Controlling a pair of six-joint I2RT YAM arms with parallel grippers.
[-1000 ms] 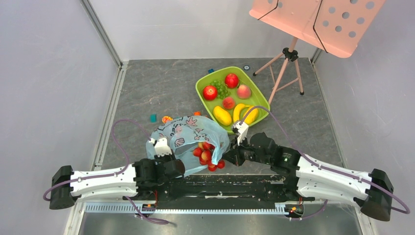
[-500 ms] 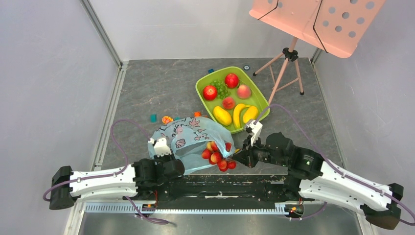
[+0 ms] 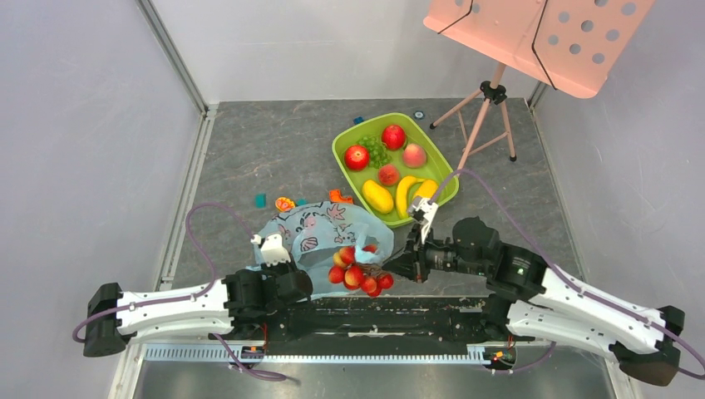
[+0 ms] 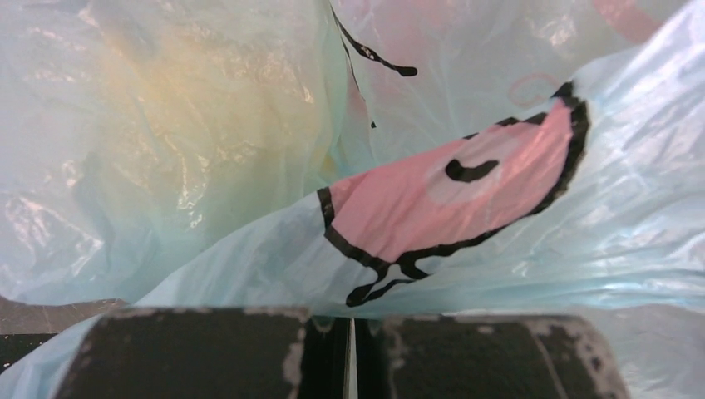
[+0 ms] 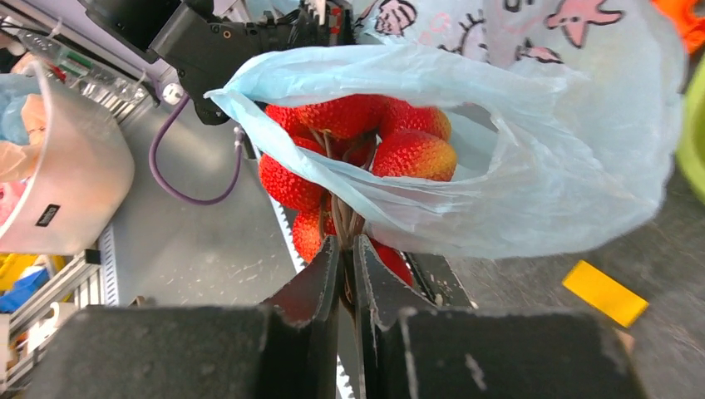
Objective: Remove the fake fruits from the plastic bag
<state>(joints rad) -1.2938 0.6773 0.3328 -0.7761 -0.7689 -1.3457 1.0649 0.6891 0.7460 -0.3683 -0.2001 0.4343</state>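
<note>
Grey speckled tabletop (image 3: 274,150) is being shared by the plastic bag (image 3: 320,233), near the arm bases, and a green tray (image 3: 363,126) just beyond it. In the tray, apples (image 3: 357,157), grapes (image 3: 378,152), a mango (image 3: 377,197) and bananas (image 3: 406,193) are being displayed. A bunch of fake strawberries (image 5: 411,154) is being held at the bag's mouth, partly outside it. Its brown stems (image 5: 337,220) are being pinched between the closed fingers of the right gripper (image 5: 347,249), and the upper berries are being covered by blue film. The bag's thin film is being clamped by the left gripper (image 4: 349,349), jaws pressed together. A pink perforated music stand (image 3: 540,37) is being seen far right.
</note>
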